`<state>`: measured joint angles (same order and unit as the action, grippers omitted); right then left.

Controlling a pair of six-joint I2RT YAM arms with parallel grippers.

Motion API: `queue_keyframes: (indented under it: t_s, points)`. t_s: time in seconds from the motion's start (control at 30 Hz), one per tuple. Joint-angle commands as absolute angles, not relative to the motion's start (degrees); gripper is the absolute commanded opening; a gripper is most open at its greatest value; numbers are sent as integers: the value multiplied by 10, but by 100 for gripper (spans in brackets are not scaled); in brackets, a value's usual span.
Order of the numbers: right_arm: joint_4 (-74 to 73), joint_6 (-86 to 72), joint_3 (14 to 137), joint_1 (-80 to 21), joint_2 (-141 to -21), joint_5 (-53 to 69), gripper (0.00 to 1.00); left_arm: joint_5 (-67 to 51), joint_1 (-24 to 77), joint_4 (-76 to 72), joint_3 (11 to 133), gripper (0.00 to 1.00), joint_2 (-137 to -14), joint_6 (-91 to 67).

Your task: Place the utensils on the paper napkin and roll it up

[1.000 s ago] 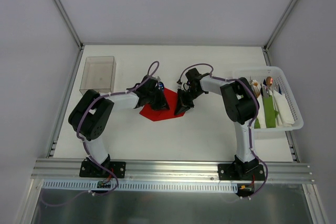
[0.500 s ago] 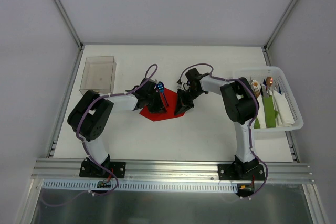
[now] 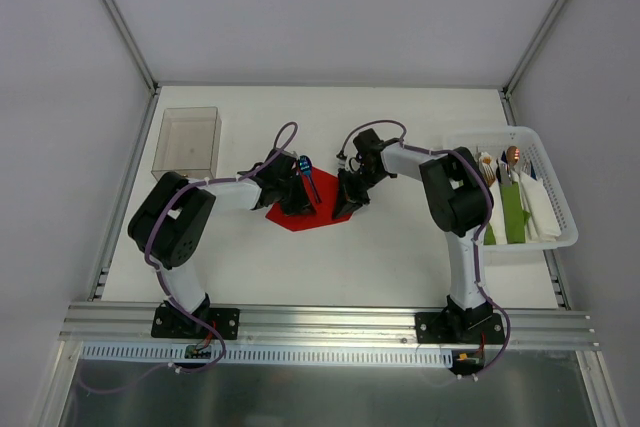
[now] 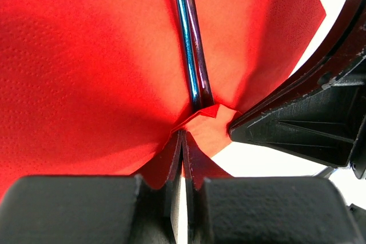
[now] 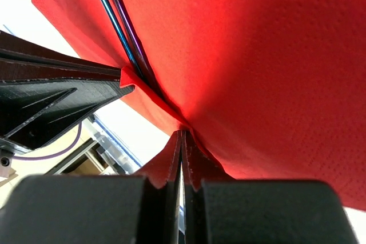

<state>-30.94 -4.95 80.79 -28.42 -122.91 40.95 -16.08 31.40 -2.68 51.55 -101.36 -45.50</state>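
The paper napkin (image 4: 86, 72) lies spread on the white table (image 3: 400, 257), about mid-table, between the two arms. The utensils (image 4: 191, 55) rest on it side by side and touching. Their thin handles run along the sheet, and in the top view a blue head shows at the napkin's far side. The left gripper (image 4: 182, 141) has its jaws pressed together on the napkin's edge, right at the handle ends, where a small fold of red paper stands up. The right gripper (image 5: 182, 141) is likewise closed tight, nipping the red paper at its fingertips, and sits just beside the left one. How much paper each has caught is hard to judge from views this close. A clear plastic box (image 3: 190, 140) stands at the far left. A white basket (image 3: 530, 244) on the right holds green bundles, white napkins and other utensils
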Motion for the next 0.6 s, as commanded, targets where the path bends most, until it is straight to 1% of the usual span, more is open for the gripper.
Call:
queue_keyframes:
  t_s: [0.0, 0.2, 0.57]
  points:
    - [-320, -22, 826, -288, -1200, 364, 0, -159, 309, -13, 513, 0, -1026, -456]
    - [-320, -10, 843, -301, -1171, 345, 1, -163, 308, -10, 520, 0, -1033, -454]
    - [-321, -11, 859, -302, -1202, 355, 0, -163, 308, -6, 521, 0, -1034, -452]
